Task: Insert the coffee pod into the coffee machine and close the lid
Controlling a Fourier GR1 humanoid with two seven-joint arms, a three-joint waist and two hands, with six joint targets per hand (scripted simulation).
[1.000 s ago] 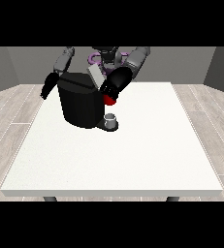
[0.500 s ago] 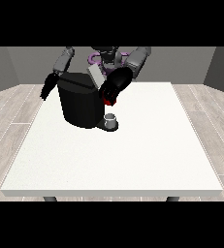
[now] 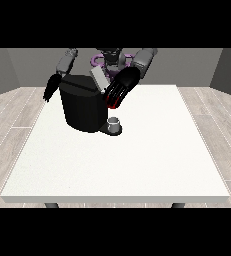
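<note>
The black coffee machine [image 3: 83, 107] stands on the white table [image 3: 137, 160] at the back left. Its grey lid [image 3: 98, 78] is tilted up above the machine's top. The hand at the view's right [image 3: 119, 90] hovers at the machine's upper right edge, just right of the lid. A red thing at the machine [image 3: 112, 104] shows right under that hand. The hand at the view's left [image 3: 52, 89] hangs beside the machine's left side with its fingers straight down, holding nothing. A small grey thing [image 3: 115, 123] stands on the machine's base at the front right.
The robot's torso [image 3: 109, 57] is behind the machine at the table's far edge. The white tabletop stretches wide in front of and to the right of the machine.
The hand at the view's right has shifted only slightly at the machine's upper right edge. The hand at the view's left has stayed beside the machine.
</note>
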